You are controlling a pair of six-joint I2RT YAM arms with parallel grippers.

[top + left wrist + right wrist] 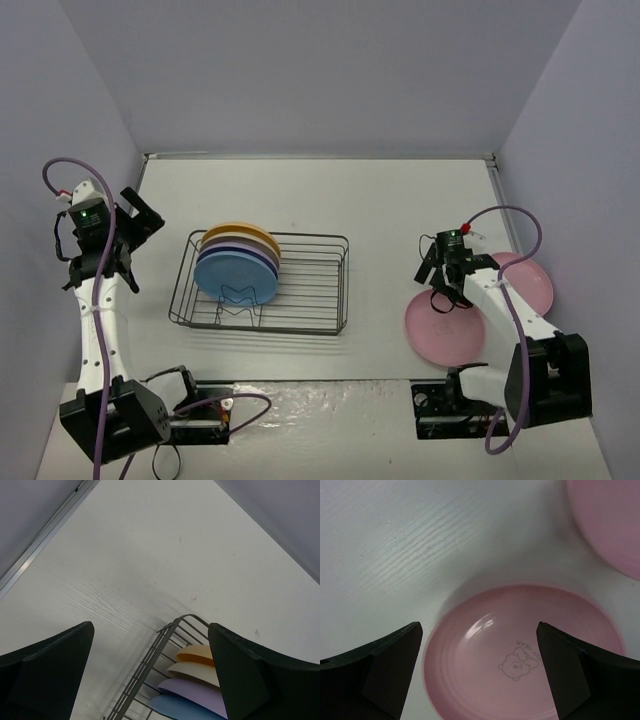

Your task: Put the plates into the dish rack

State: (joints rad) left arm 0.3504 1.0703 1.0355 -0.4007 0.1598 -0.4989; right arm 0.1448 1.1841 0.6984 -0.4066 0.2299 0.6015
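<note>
Fifth-plate pickup: my left gripper (150, 630) and right gripper (477, 632) stand spread, the right above a pink plate (485, 680) by the front edge; next, I should pinch its rim.

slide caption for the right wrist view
Open right gripper poised above a pink plate, second pink plate beyond.

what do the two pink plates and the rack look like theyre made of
Near pink plate: likely plastic, smooth, faintly glossy; soft highlight, moulded rings, printed bear mark. Far pink plate: seems the same, though blurred. Dish rack: thin dark wire, probably metal, perhaps coated; open bent bars.
</note>
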